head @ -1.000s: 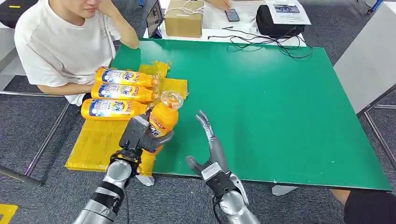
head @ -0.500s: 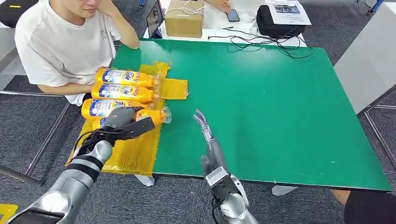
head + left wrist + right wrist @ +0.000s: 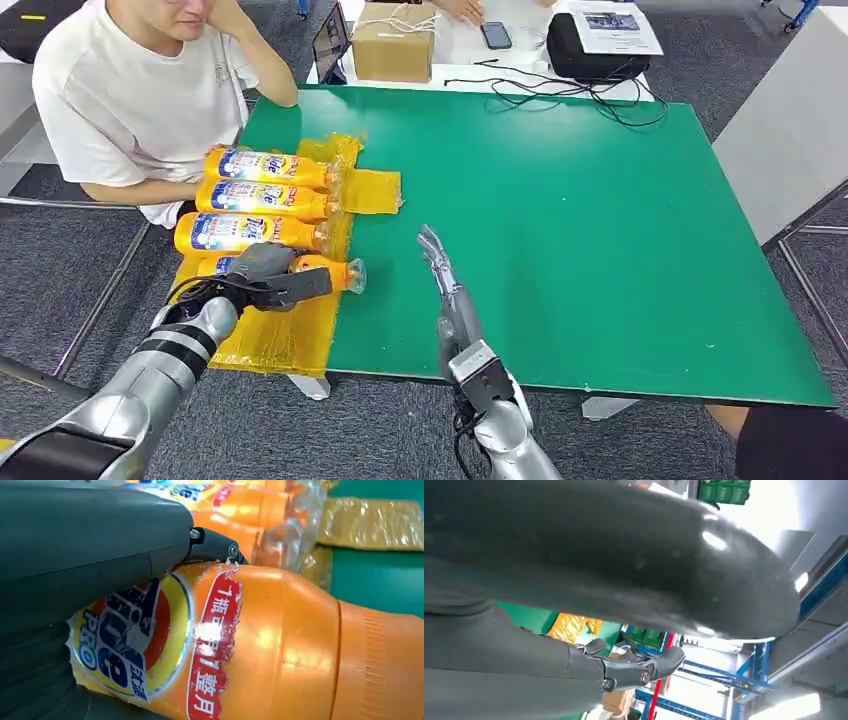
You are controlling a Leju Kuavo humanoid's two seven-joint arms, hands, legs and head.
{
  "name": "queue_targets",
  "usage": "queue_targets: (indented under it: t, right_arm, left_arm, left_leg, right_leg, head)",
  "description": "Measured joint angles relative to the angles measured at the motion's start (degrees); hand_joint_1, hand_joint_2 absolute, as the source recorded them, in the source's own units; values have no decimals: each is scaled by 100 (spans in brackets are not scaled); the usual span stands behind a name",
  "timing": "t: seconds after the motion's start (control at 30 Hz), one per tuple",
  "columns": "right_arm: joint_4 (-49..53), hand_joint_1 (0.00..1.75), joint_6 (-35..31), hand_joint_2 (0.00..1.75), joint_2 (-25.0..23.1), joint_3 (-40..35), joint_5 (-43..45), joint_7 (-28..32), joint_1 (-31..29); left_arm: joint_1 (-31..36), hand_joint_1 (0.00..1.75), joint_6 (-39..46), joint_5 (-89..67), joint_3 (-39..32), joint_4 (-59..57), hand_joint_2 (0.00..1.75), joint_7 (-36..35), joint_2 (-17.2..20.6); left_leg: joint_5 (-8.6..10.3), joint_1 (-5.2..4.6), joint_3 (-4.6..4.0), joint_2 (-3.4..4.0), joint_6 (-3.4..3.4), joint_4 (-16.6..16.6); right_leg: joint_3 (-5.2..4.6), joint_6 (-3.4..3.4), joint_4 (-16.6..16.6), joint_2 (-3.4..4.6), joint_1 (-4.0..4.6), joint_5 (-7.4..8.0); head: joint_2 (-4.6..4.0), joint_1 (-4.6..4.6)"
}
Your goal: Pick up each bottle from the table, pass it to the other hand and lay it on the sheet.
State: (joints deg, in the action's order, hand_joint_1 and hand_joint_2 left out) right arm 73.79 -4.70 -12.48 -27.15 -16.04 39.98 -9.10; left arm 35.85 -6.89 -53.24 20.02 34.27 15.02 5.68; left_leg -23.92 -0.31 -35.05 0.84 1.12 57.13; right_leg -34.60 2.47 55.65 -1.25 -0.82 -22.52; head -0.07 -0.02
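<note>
The robot's left hand (image 3: 268,276) grips an orange plastic bottle with a blue-and-white label and a clear cap (image 3: 318,271), holding it on its side low over the crinkled yellow plastic sheet (image 3: 290,335) at the left edge of the green table (image 3: 600,230). Whether the bottle already touches the sheet cannot be told from the head view. Its clear cap points toward the middle of the table, and the body lies roughly parallel to the three matching orange bottles (image 3: 262,197) already lying side by side on the sheet, just beside the nearest of them. In the left wrist view the grey thumb (image 3: 90,545) lies across the label of the held bottle (image 3: 280,645) (red and white printed characters run down the label's edge), and the other bottles show close behind it.

The right hand (image 3: 447,287) holds nothing: its fingers (image 3: 433,250) are stretched out straight and apart, raised over the near part of the green table, well apart from the bottles. The right wrist view shows its dark fingers (image 3: 634,667) extended with nothing between them.

A person in a white T-shirt (image 3: 130,100) sits at the table's left side, near the far end of the sheet. Beyond the table stand a cardboard box (image 3: 396,38), a black bag (image 3: 600,50) and loose black cables (image 3: 560,90).
</note>
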Motion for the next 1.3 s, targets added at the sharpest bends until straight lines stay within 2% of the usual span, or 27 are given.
queue_targets:
  t: [0.03, 0.07, 0.1, 0.3, 0.53, 1.07, 1.23, 1.3]
  right_arm:
    - [-24, 0, 2, 0, 0, 4, 17, 0, -13]
    - [-50, 0, 2, 0, 0, 7, 44, 0, -27]
    - [-72, 0, 2, 0, 0, 7, 61, 0, -36]
    - [-183, 0, 2, 0, 0, 35, 79, 0, -68]
    - [-304, 0, -2, 0, -2, 105, 94, 0, -98]
    - [-433, 0, -70, 0, -4, 111, 100, 0, -99]
    - [-448, 0, -103, 0, -2, 133, 103, 0, -97]
    - [-448, 0, -142, 0, 0, 144, 98, 0, -85]
  left_arm:
    - [16, 79, -11, -7, 31, -33, 175, 0, 13]
    - [24, 54, 29, -37, 85, -63, 175, 0, 26]
    - [21, 0, 87, -92, 142, -76, 175, -11, 28]
    - [25, 0, 234, -345, 428, -220, 175, -190, 31]
    - [173, 0, 28, -220, 562, -417, 175, -201, 31]
    - [225, 0, 87, 382, 476, -450, 175, -157, 4]
    - [165, 0, 55, 960, 317, -249, 175, 44, 2]
    - [14, 0, 390, 1003, 247, 101, 175, -5, -2]
  left_leg:
    - [0, 0, 3, 0, 0, 0]
    - [0, 0, 4, 0, 0, -1]
    - [0, 0, 4, 0, 0, -1]
    - [-1, 1, 11, -2, -1, -1]
    - [-2, 1, 40, -2, -2, -3]
    - [-1, 1, 42, -3, -1, -2]
    - [-1, 1, 38, -3, -1, -1]
    - [0, 1, 34, -1, -1, 0]
  right_leg:
    - [2, 0, 0, 0, 0, 0]
    - [3, 0, 0, 0, 0, 0]
    - [4, 0, 0, 0, 0, 0]
    - [11, -2, 0, -2, 0, -2]
    - [41, -3, 0, 0, 0, -3]
    - [40, -3, 0, -1, 0, -3]
    - [33, -3, 0, 0, 0, -3]
    - [27, -2, -1, 0, 0, -3]
  head:
    - [0, 0]
    - [0, 0]
    - [0, 0]
    - [0, 2]
    - [0, 0]
    - [0, 2]
    - [0, 2]
    - [0, 2]
